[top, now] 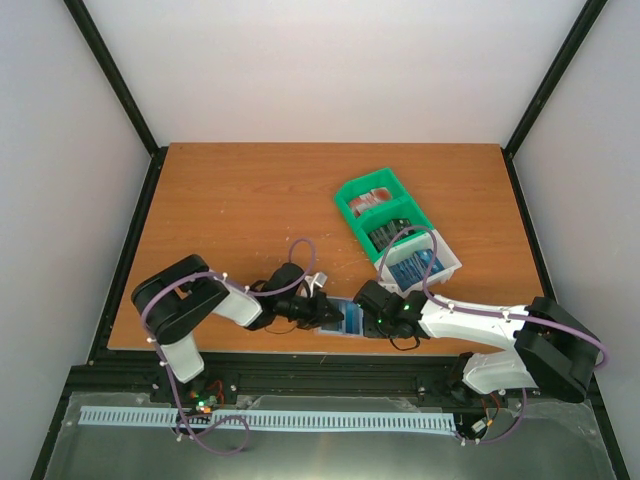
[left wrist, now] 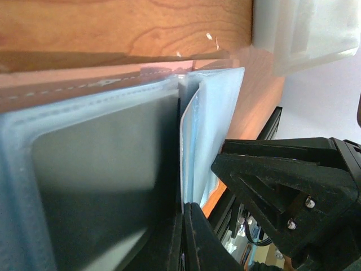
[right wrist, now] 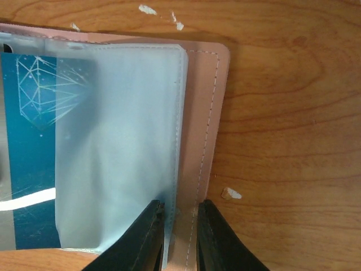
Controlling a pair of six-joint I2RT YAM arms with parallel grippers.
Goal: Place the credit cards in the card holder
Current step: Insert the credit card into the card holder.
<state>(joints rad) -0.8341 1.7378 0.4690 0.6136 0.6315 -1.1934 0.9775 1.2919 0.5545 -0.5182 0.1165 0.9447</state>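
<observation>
**Entry: card holder (top: 345, 320).** It is lying open at the middle of the table's (top: 230, 220) near edge, between the two grippers. Its tan-pink cover (right wrist: 206, 113) is facing down and its clear sleeves are facing up.

**Left gripper (left wrist: 183, 231).** The jaws are closed tight and pinching one sleeve leaf (left wrist: 189, 141) edge-on, parting it from the neighbouring leaves.

**Right gripper (right wrist: 181, 212).** The jaws are standing narrow with a slim gap showing. The tips are sitting over the sleeve edge and the stitched margin of the cover. It appears to be pinning the holder down, but whether it is clamping anything cannot be told.

**Credit cards (top: 392, 232).** The stacks are sitting in the green-and-white tray (top: 347, 192), beyond the holder toward the table's right edge. One blue card (right wrist: 28, 141) is lying in the holder, partly under a frosted leaf. Whether it is seated in a pocket cannot be told.

**Hazards, as judged:**
- The thin leaf is likely slipping free if the left pinch drifts, letting the pocket fall shut.
- The sleeve seam is risking a tear if the left arm is pulling while the right is anchoring.
- The holder is sitting close to the near edge, so a sideways tug is risking a slide off the table.
- The right arm is probably the one fetching cards. Once it lifts away nothing is anchoring the holder, and the pinched leaf could be dragging it along.
- The two grippers are working almost touching, so either one turning is risking a knock.
</observation>
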